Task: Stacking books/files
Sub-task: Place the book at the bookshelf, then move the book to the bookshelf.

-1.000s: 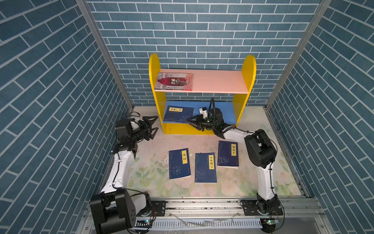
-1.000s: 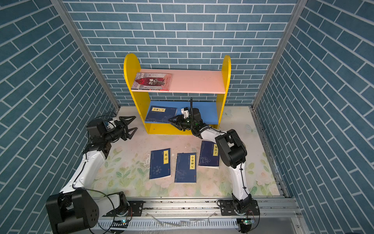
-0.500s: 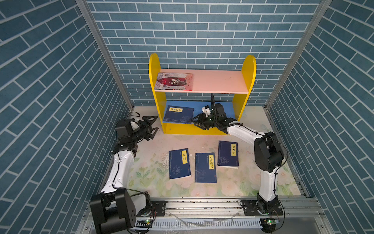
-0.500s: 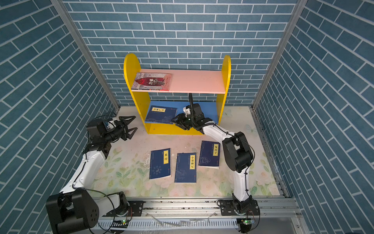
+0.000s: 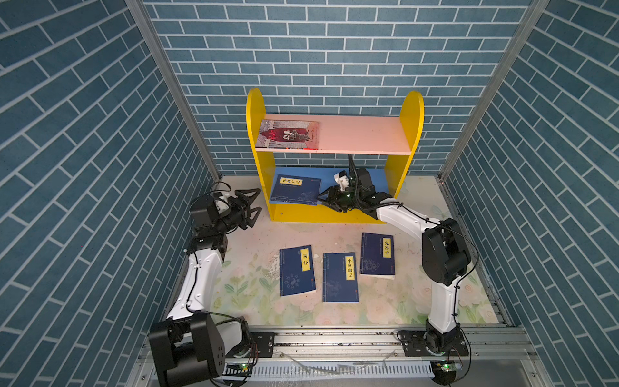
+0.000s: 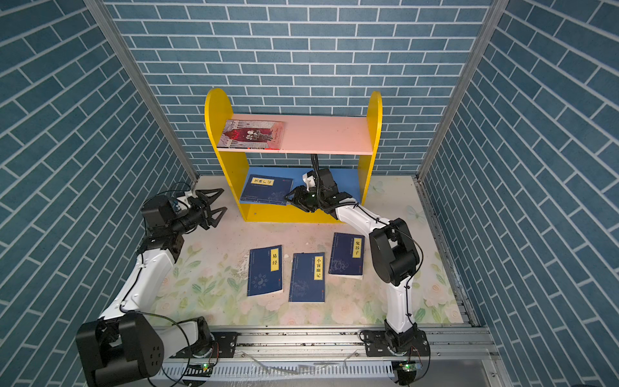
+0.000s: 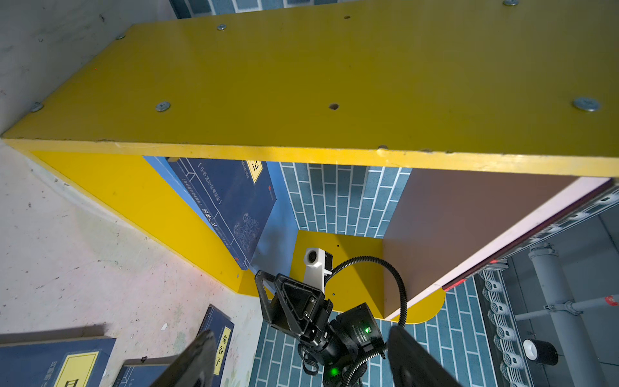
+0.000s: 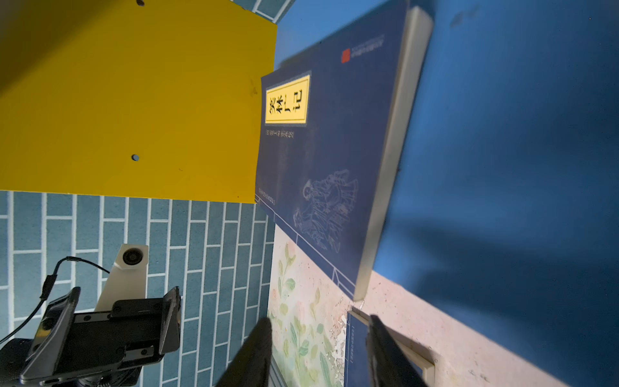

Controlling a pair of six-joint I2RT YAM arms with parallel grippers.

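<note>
Navy book [image 5: 294, 189]: flat at the left end of the lower shelf [image 5: 378, 176], long axis left-right. Right claw [image 5: 326, 201]: jaws partly apart, empty, just right of the book's right short edge and pointing left at it; the nearer arm. Left claw [image 5: 258, 200]: wide open, empty, left of the yellow side panel [image 5: 256, 134], which stands between it and the book.

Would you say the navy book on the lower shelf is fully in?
Not fully: in the right wrist view the book overhangs the shelf front.
</note>
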